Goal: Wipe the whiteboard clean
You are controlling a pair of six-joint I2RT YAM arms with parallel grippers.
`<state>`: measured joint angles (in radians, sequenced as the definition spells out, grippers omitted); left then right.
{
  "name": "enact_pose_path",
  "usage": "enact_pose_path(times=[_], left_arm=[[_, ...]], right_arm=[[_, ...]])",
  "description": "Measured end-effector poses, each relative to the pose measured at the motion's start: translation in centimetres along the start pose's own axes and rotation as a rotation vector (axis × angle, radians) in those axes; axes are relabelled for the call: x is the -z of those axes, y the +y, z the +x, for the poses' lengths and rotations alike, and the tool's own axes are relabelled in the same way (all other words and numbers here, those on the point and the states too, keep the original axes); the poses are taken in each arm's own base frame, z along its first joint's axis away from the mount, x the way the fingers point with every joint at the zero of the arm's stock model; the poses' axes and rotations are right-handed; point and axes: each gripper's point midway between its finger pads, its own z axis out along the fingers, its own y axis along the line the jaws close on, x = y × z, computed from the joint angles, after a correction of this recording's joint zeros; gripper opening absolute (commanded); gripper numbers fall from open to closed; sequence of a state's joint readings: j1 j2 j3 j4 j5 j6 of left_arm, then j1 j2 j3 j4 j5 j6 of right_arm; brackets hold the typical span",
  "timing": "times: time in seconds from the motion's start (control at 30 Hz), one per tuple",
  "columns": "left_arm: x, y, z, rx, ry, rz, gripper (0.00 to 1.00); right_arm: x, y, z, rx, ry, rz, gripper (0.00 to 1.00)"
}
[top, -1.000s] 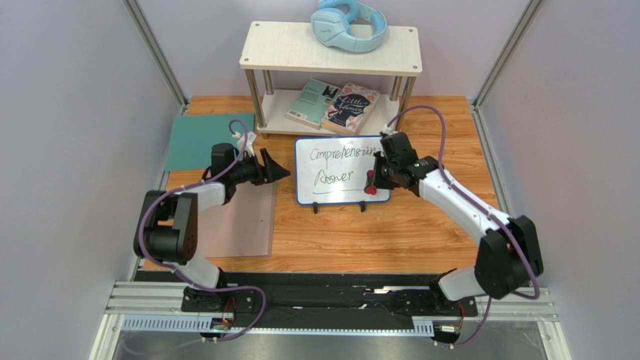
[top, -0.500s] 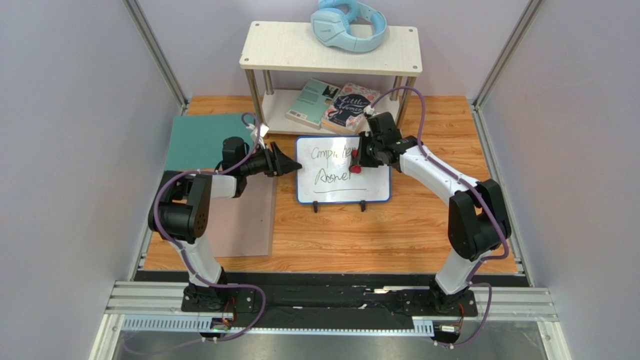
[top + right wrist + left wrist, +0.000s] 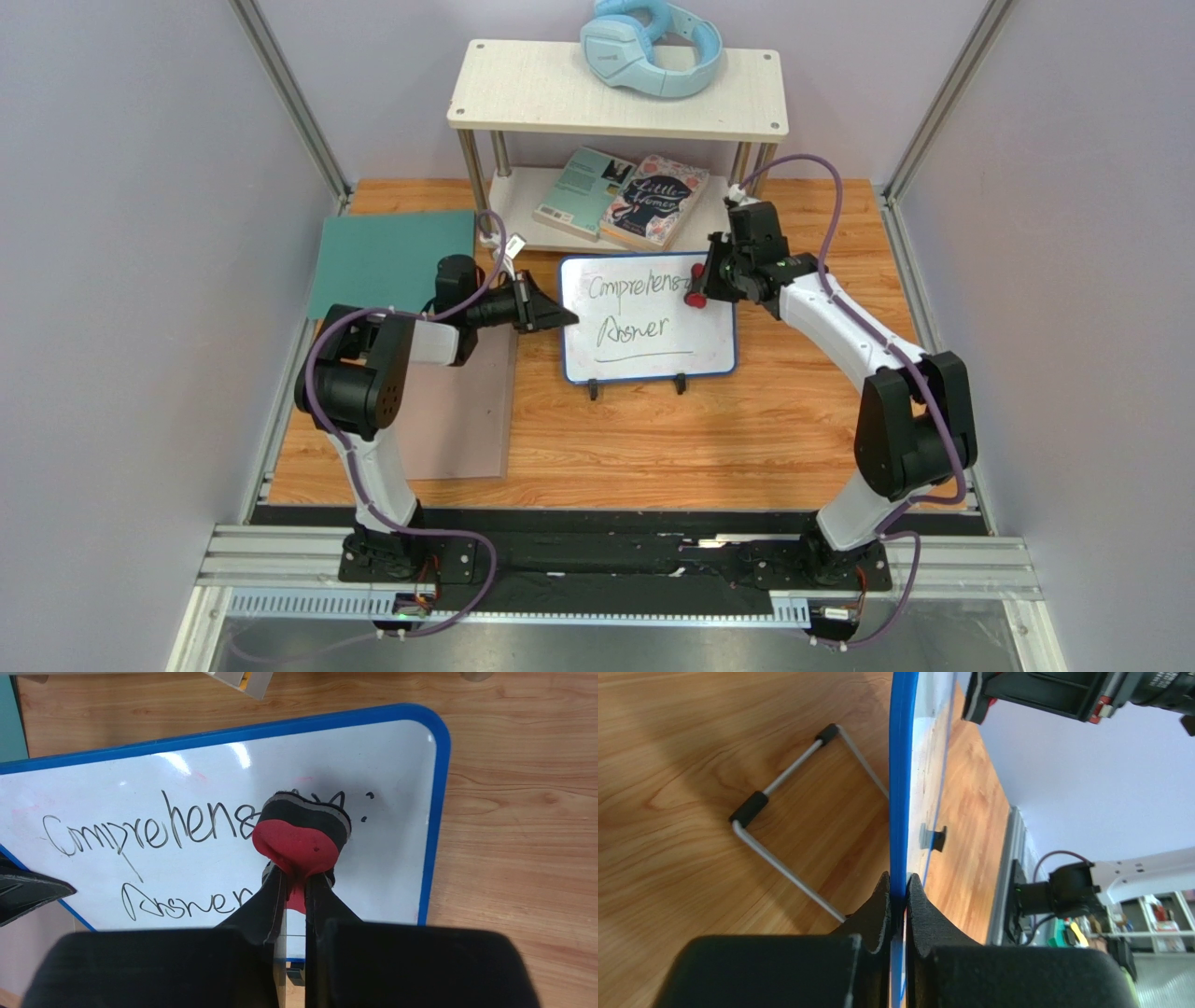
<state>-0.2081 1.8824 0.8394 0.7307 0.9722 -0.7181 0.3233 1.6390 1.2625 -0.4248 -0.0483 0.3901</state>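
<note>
The whiteboard [image 3: 657,353] stands propped on the wooden table, blue-framed, with black handwriting in two lines and an underline. My left gripper [image 3: 556,310] is shut on its left edge. In the left wrist view the blue frame [image 3: 903,777] runs edge-on between the two pads [image 3: 899,889], and the wire stand [image 3: 787,812] shows behind it. My right gripper [image 3: 700,290] is shut on a red eraser [image 3: 302,831] with a dark felt face. The eraser presses on the board [image 3: 175,777] at the right end of the top line and hides the last letters there.
A two-tier shelf [image 3: 617,91] stands just behind the board, with blue headphones [image 3: 652,45] on top and two books [image 3: 624,196] below. A teal mat [image 3: 379,259] and a grey-brown mat [image 3: 463,406] lie to the left.
The left gripper moved right and closed on the board's left edge. The right gripper carried the eraser from the board's lower right up to the top line. The board shifted slightly right.
</note>
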Motion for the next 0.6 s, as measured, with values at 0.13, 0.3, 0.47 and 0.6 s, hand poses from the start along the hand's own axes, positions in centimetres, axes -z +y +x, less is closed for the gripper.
enact_pose_path(times=[0.13, 0.3, 0.47, 0.6], left_arm=[[-0.5, -0.4, -0.6, 0.008, 0.018, 0.034, 0.00], [-0.5, -0.1, -0.4, 0.025, 0.025, 0.022, 0.00], [-0.4, 0.1, -0.2, 0.033, 0.030, 0.016, 0.00], [-0.4, 0.1, -0.2, 0.037, 0.031, 0.012, 0.00]], right_arm=[[0.4, -1.9, -1.2, -0.018, -0.030, 0.032, 0.00], [0.6, -4.6, -2.2, -0.023, -0.045, 0.080, 0.00], [0.2, -5.7, -2.2, -0.016, -0.027, 0.084, 0.00], [-1.4, -5.4, -2.0, -0.004, 0.010, 0.052, 0.00]])
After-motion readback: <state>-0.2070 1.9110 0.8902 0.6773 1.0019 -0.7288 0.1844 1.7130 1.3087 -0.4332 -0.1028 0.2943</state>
